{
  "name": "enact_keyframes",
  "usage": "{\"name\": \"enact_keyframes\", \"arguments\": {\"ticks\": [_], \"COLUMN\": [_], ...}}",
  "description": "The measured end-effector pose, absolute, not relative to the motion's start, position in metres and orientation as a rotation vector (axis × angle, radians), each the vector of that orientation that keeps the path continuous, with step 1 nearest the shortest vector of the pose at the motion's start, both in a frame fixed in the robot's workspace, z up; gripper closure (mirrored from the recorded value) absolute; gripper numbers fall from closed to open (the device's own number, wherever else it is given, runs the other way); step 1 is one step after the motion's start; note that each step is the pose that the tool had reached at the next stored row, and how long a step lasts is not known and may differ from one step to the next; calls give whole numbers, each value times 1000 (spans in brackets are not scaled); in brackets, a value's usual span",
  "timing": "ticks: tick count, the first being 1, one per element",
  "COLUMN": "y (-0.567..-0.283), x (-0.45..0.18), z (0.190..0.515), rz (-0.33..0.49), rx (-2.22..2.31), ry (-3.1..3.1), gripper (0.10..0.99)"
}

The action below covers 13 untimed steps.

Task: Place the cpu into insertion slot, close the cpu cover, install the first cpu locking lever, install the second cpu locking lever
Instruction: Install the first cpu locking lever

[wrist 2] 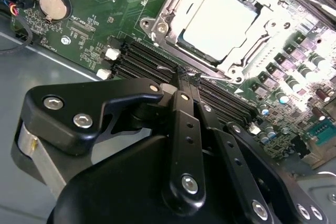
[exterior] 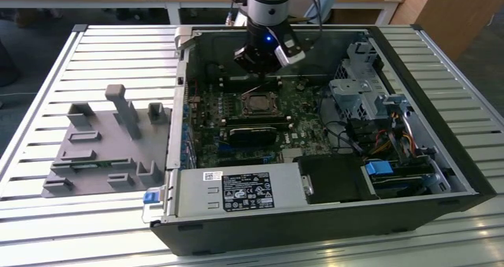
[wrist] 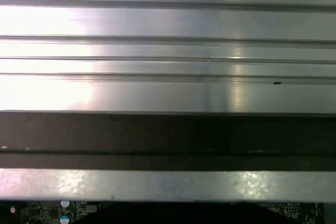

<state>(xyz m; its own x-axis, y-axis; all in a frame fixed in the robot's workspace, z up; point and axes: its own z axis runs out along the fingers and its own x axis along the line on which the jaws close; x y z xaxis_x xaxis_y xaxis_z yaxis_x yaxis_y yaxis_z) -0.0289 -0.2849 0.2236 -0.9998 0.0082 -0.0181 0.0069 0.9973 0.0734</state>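
Note:
The cpu (wrist 2: 218, 22) lies flat in the insertion slot (exterior: 258, 103) on the green motherboard, and its top glares pale in the second wrist view. The silvery cpu cover (wrist 2: 170, 11) lies down around it as a frame. A thin wire locking lever (wrist 2: 167, 70) runs along the socket's edge by the memory slots. My gripper (wrist 2: 184, 73) is shut, its black fingers (wrist 2: 181, 114) meeting at a point right at that lever; I cannot tell whether they pinch it. In the exterior view the gripper (exterior: 260, 72) hangs inside the case just behind the slot.
The open computer case (exterior: 464, 178) lies on a slatted metal table (wrist: 168, 24). A labelled power supply (exterior: 240, 190) sits at its front, drive bays and cables (exterior: 370, 101) on the exterior view's right. A grey fixture (exterior: 102, 143) stands left. A coin battery (wrist 2: 55, 4) sits nearby.

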Motion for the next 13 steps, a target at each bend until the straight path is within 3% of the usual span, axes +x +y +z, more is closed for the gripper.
{"name": "enact_keyframes", "arguments": {"ticks": [13], "y": [-285], "x": [-22], "z": [216], "rz": [114], "rx": [12], "ry": [3121], "gripper": [973]}}
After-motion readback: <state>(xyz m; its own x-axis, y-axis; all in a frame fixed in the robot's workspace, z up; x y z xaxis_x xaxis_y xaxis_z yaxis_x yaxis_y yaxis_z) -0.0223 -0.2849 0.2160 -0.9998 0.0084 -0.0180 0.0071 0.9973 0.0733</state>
